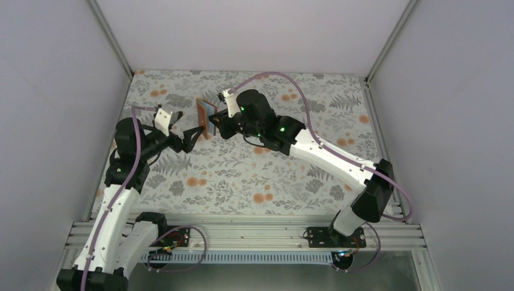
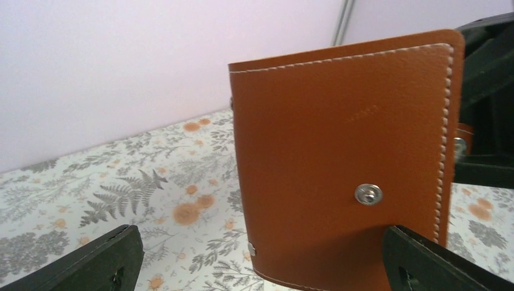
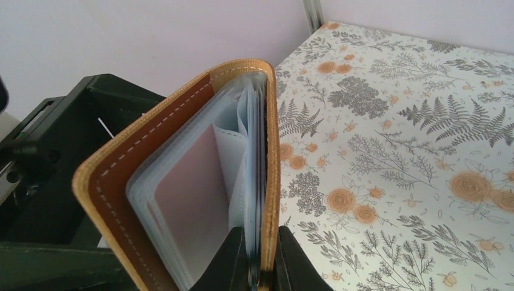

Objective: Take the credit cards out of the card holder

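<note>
Evidently the right jaws are clenched on one cover and the clear sleeves [image 3: 242, 127] of the card holder [image 1: 203, 115], holding it upright above the table [image 1: 291, 176], upper middle of the top view. The left jaws stand released, just short of its outer cover. With so narrow a pinch, a sideways tug could twist the holder free, or drag out a sleeve instead of the pale card [image 3: 191, 209] inside. The table wears a fern-and-orange-flower print. Plain lilac walls [image 1: 54, 91] and metal corner posts enclose it.

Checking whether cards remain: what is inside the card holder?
Clear plastic sleeves fan inside the card holder; one shows a pale pinkish rectangle, possibly a card. Deeper sleeves are hidden behind it.
</note>
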